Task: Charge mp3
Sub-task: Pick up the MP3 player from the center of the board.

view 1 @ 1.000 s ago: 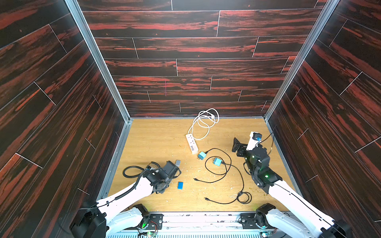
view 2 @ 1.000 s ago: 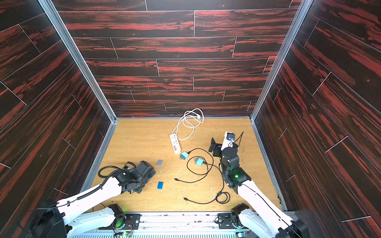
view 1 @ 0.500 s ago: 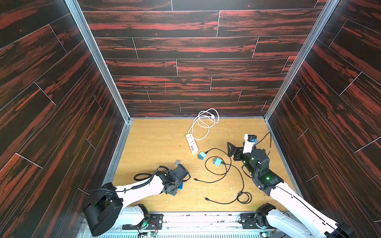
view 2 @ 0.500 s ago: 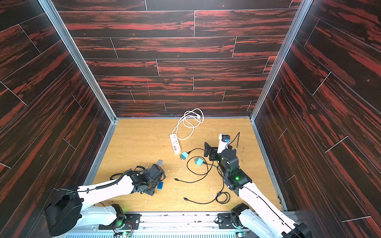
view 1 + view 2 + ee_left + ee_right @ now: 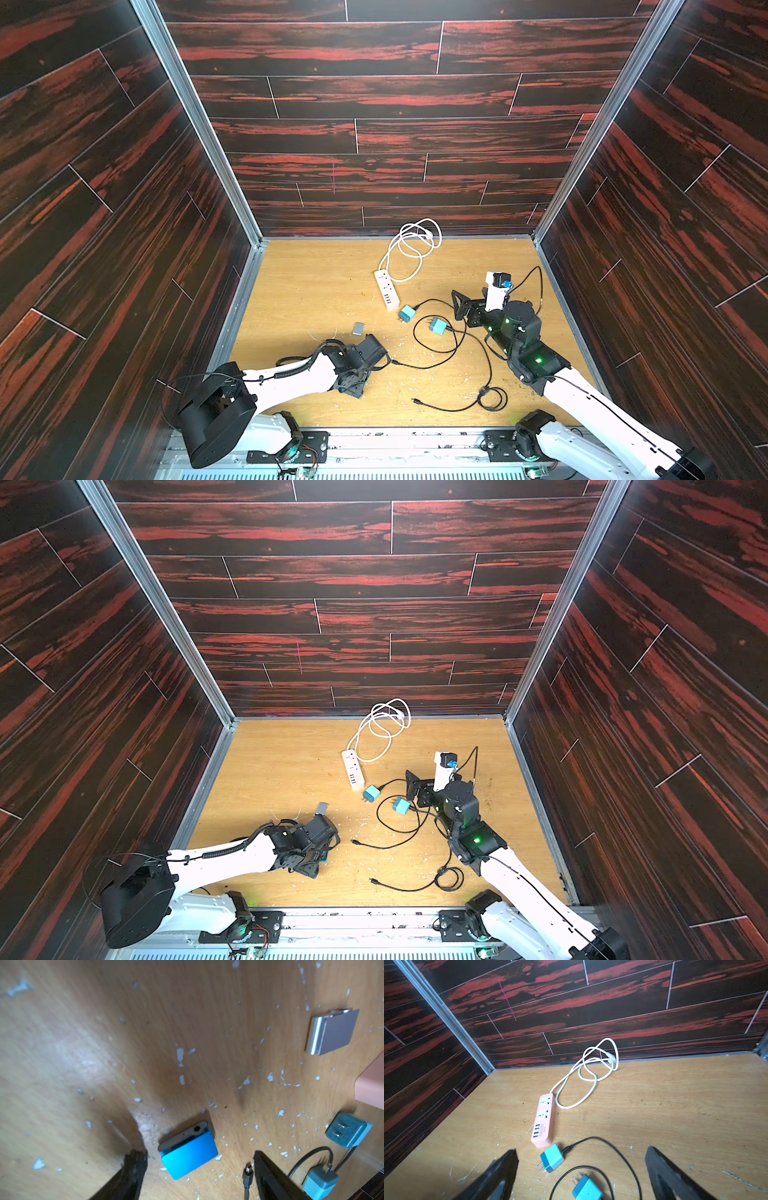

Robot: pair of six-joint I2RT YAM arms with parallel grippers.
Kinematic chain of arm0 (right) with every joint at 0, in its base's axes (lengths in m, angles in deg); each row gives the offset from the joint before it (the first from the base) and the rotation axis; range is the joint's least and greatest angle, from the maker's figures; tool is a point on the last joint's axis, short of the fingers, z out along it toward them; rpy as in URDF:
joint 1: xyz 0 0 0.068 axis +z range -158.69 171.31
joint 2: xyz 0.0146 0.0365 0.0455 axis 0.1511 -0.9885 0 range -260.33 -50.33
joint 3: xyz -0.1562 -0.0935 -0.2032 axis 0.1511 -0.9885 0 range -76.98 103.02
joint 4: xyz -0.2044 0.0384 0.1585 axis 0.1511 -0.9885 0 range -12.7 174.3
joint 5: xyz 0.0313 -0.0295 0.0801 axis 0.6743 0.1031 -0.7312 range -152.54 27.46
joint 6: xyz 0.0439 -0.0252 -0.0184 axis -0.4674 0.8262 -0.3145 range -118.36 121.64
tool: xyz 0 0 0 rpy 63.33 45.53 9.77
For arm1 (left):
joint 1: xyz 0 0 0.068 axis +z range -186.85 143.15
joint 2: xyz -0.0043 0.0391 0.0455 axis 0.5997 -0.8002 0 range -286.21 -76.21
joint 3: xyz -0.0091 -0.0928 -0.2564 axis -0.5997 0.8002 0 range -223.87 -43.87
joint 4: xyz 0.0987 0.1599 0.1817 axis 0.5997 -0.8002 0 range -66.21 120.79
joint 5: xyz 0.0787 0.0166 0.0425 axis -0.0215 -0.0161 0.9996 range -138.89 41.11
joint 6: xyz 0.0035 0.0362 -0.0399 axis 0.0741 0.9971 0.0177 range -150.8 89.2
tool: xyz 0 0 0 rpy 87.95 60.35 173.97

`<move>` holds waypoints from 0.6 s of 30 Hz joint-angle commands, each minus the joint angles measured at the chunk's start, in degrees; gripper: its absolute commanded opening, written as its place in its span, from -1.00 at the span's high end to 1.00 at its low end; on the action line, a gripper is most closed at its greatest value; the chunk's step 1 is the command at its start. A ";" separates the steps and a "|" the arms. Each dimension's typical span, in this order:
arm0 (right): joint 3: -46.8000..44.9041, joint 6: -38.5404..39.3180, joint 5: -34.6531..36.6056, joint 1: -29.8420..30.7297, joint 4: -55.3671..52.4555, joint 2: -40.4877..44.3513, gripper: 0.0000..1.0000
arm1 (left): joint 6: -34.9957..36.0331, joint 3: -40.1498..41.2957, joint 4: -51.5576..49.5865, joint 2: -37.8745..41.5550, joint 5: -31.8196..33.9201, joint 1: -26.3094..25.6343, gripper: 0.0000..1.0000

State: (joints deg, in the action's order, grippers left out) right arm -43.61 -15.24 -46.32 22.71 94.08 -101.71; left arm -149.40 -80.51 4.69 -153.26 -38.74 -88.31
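Left wrist: left hand (image 5: 197, 1155) astride blue mp3 (image 5: 188, 1154), unclamped; right hand (image 5: 582, 1152) wide; strip (image 5: 544, 1124) label seems illegible.

Right claw (image 5: 582, 1151) spread wide; teal adapter (image 5: 552, 1157) just beside pink power strip (image 5: 543, 1122); white cord (image 5: 588, 1072) looped behind.

Charger (image 5: 552, 1158) before power strip (image 5: 544, 1122) (just beside)

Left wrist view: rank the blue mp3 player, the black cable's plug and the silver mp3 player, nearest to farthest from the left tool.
1. Blue mp3 player: lying between the left tool's open jaws, not gripped.
2. Cable plug: just inside one finger.
3. Silver mp3 player: farthest, well out ahead, on the plug's side.
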 commanded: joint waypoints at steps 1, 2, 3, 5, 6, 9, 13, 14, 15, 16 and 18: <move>1.96 0.45 -1.19 0.42 -0.85 -0.56 -0.96 | -2.35 -0.14 -1.94 -1.01 -0.91 -0.31 -0.63; 2.06 0.47 -1.20 0.44 -0.99 -0.65 -0.97 | -2.67 -0.03 -1.90 -1.02 -0.84 -0.25 -0.60; 2.24 0.58 -1.26 0.48 -1.19 -0.86 -0.97 | -2.90 0.09 -1.76 -1.08 -0.57 -0.25 -0.55; 2.57 0.56 -1.38 0.51 -1.66 -1.37 -0.97 | -3.03 -0.08 -1.83 -1.05 -0.31 -0.27 -0.54; 2.82 0.63 -1.62 0.50 -1.86 -1.66 -0.97 | -2.95 -0.46 -2.30 -1.21 -0.18 -0.30 -0.53; 3.67 0.58 -2.21 0.50 -2.91 -2.86 -0.97 | -2.57 -1.39 -3.33 -1.88 0.35 -0.27 -0.46; 4.67 0.50 -2.99 0.51 -4.25 -4.07 -0.97 | -1.32 -2.26 -3.07 -4.02 -0.45 -0.26 -0.43; 4.99 0.46 -3.21 0.51 -4.70 -4.33 -0.97 | -0.88 -2.68 -3.20 -4.83 -0.73 -0.23 -0.43; 5.21 0.39 -3.22 0.51 -4.99 -4.64 -0.97 | -0.44 -3.00 -3.19 -5.54 -1.08 -0.29 -0.42; 5.50 0.37 -3.17 0.51 -5.42 -4.85 -0.97 | -0.19 -3.21 -3.19 -6.18 -1.35 -0.27 -0.42; 6.15 0.59 -3.63 0.51 -6.25 -5.43 -0.97 | 0.63 -3.82 -3.17 -7.37 -1.56 -0.17 -0.40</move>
State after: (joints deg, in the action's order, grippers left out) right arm -39.55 -15.22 -48.92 22.84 89.82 -106.23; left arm -149.64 -83.81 3.13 -158.38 -39.68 -88.37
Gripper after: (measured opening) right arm 0.984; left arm 0.704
